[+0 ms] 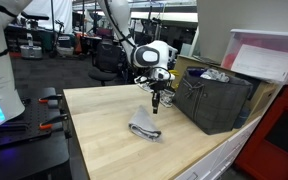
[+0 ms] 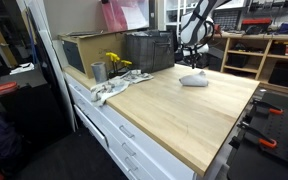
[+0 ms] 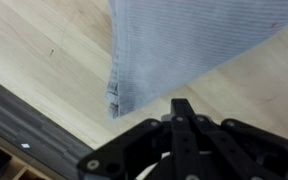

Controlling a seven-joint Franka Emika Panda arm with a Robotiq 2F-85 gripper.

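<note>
A folded grey-blue cloth [image 1: 144, 128] lies on the light wooden table [image 1: 104, 130]; it also shows as a small pale heap [image 2: 194, 79] far across the tabletop. My gripper [image 1: 156, 105] hangs a short way above the cloth, apart from it, with its black fingers pressed together and nothing between them. In the wrist view the shut gripper [image 3: 181, 104] comes in from the bottom edge. The cloth [image 3: 194, 40] fills the top of that view, one hemmed corner pointing down at the left of the fingertips.
A dark fabric bag [image 1: 216, 98] stands beside the arm, also seen at the back of the table [image 2: 149, 50]. A cardboard box [image 2: 84, 50], a metal cup [image 2: 99, 71], a yellow item [image 2: 116, 62] and a white rag [image 2: 112, 88] sit along one table edge.
</note>
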